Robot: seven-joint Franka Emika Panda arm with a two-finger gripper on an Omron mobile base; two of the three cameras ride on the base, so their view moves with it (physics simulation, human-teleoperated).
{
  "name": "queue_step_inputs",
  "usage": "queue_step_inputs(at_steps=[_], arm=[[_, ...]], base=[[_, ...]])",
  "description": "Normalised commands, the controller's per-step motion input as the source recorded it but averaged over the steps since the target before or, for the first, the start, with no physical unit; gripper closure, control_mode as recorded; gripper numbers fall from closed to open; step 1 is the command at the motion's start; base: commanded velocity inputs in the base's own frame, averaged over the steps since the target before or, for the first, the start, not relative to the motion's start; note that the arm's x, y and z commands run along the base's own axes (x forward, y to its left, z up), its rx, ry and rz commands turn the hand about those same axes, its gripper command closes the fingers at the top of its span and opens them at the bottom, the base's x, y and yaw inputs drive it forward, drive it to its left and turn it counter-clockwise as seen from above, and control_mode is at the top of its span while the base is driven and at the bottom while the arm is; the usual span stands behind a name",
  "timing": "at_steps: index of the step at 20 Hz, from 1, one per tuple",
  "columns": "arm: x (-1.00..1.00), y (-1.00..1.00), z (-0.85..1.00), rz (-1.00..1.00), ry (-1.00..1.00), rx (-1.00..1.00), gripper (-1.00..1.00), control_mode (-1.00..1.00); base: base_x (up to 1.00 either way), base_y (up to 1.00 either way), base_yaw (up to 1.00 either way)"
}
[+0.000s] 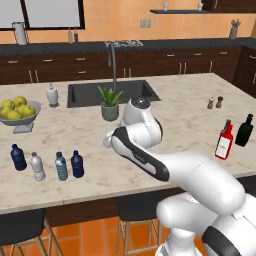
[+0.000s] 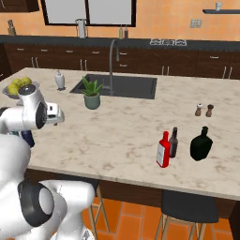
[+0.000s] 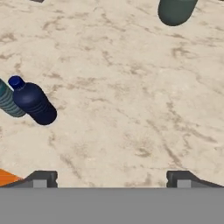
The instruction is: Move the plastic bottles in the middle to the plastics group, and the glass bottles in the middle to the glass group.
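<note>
Gripper (image 3: 111,179) hanging over bare marble counter (image 1: 165,107), jaws spread wide with nothing between

Four small bottles lined up near-left; navy bottle (image 1: 77,164) next to the teal bottle (image 1: 61,166).

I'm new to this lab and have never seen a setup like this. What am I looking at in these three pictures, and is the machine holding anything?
It is a simulated kitchen with a white robot arm on a driving base. Two pictures come from cameras on the base, behind the arm to its left and right, looking over a marble counter. The third comes from a camera on the hand, looking down along the claw.

On the counter, the left base view shows four small bottles in a row: navy bottle, clear greyish bottle, teal bottle and a second navy bottle. Far right stand a red bottle and a dark green-black bottle, plus shakers, a potted plant and a bowl of lemons.

The claw is open and holds nothing.
</note>
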Motion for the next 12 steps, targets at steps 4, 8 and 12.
queue_step_inputs(at_steps=[4, 8, 12], arm=[[-0.49, -0.82, 0.36, 0.00, 0.01, -0.07, -1.00, -1.00], [-0.63, -0.76, 0.33, -0.02, 0.00, -0.05, -1.00, -1.00], [-0.66, -0.61, 0.29, -0.12, 0.00, -0.06, -1.00, -1.00]], base=[[0.00, 0.00, 0.00], [0.00, 0.00, 0.00], [0.00, 0.00, 0.00]])
